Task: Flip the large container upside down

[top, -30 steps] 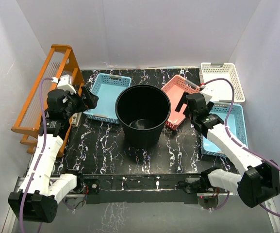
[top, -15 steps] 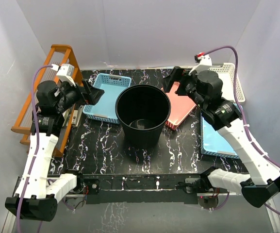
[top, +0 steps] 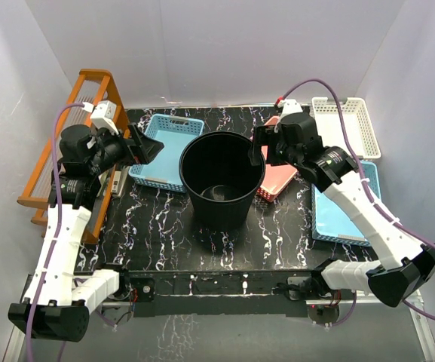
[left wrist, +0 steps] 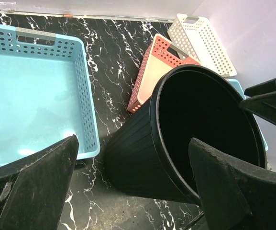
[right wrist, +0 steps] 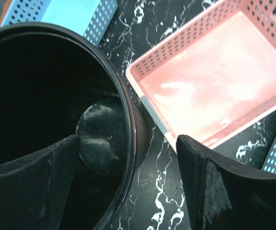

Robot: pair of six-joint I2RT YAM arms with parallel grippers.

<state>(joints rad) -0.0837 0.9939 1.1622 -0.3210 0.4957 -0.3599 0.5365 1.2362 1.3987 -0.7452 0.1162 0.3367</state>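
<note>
The right tool [right wrist: 127, 143] is spread wide open and straddles the right rim of the large container [top: 217, 215], with one finger over the dark inside and the other outside above the pink basket. Whether either finger touches the rim I cannot tell. The left tool [left wrist: 133, 141] is also open and holds nothing, and it hangs just short of the container's left side.

The container stands upright, mouth up, near the middle of the bench [top: 277, 226], so I judge the task barely begun: this is the approach to a grasp. The next move probably calls for the right tool to close on the rim. The tall tub must then be lifted and rolled over, perhaps with the left tool steadying it.

By count:
- One black container.
- Two blue baskets, one near right [top: 324, 219] and one behind left [top: 164, 151].
- One pink basket [top: 277, 177].
- One white basket [top: 345, 124], farthest back.
- One wooden rack [top: 95, 78].
</note>
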